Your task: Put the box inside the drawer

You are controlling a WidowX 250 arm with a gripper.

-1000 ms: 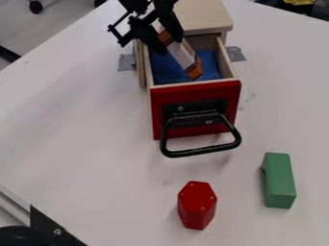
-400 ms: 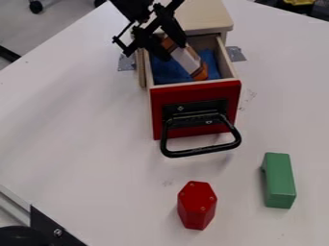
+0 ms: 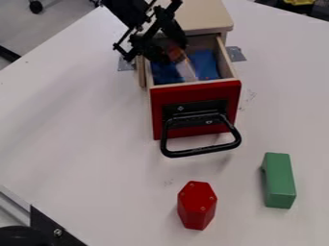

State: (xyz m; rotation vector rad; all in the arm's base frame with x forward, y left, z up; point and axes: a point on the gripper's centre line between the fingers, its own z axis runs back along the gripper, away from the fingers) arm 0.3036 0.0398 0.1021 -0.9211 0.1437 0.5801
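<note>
The black gripper (image 3: 168,52) hangs over the rear left part of the open drawer (image 3: 196,106), its fingertips at the drawer's opening. Between and just below the fingers is the small orange and white box (image 3: 185,68), which slants down within the drawer over the blue cloth (image 3: 205,64). The upper end of the box lies by the fingers and is partly hidden. Whether the fingers still press on it cannot be told.
The drawer's wooden cabinet (image 3: 202,17) stands behind, with a black handle (image 3: 201,153) at the drawer's front. A red hexagonal block (image 3: 196,205) and a green block (image 3: 279,180) stand on the white table (image 3: 83,139) nearer the camera.
The gripper has come down and slightly towards the drawer's inside. The box has dropped lower with it and looks blurred now. Drawer and blocks have stayed put.
</note>
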